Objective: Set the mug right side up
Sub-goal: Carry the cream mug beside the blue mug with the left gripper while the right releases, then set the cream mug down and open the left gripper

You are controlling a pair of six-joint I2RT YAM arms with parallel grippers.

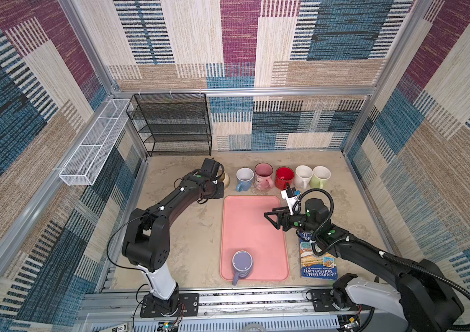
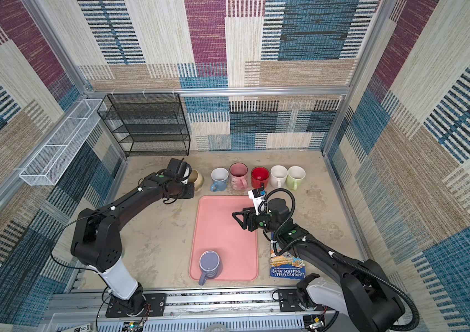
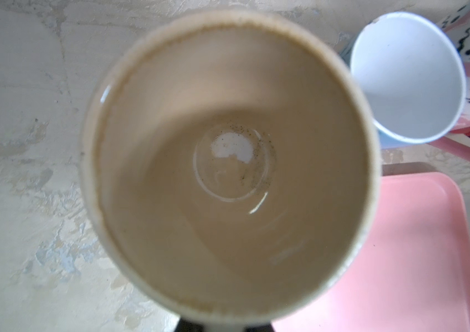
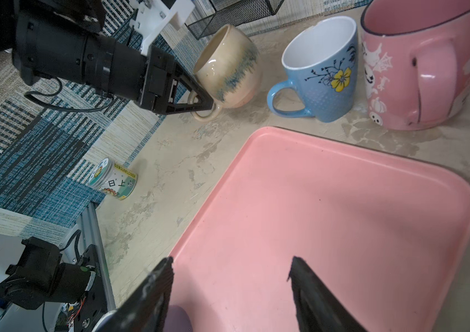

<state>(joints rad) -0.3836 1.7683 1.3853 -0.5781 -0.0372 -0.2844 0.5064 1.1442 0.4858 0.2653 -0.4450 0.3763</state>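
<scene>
Over at the left end of the mug row, the left gripper (image 4: 207, 105) is clamped on the handle of the beige mug (image 4: 228, 69). The right wrist view gives the only clean look at that grip: black fingers closed across the handle loop, mug tipped, mouth leaning towards the arm. Whether its base touches the table (image 1: 193, 230), I cannot tell. Both top views hide nearly all of it; just a sliver of beige peeks out past the left wrist, and the fingers are buried under the arm. The left wrist camera stares straight into the mug's mouth: blurred rim filling the picture, a pale glint on the bottom, handle out of sight, a dark scrap of gripper cut off at the frame edge.

Just beside it stand the blue mug (image 1: 244, 178), pink mug (image 1: 263, 175), red mug (image 1: 284, 176), white mug (image 1: 303, 175) and green mug (image 1: 320, 176), mouths up.

The right gripper (image 1: 271, 221) hovers above the pink tray (image 1: 245, 230), jaws well apart, nothing between them.

A purple mug (image 1: 242, 263) sits at the tray's near end; mouth or base on top is hard to say. The book (image 1: 318, 264) lies half under the right arm, its title cut off. A small printed tin (image 4: 114, 181) stands upright by the wall, seen only from the right wrist.
</scene>
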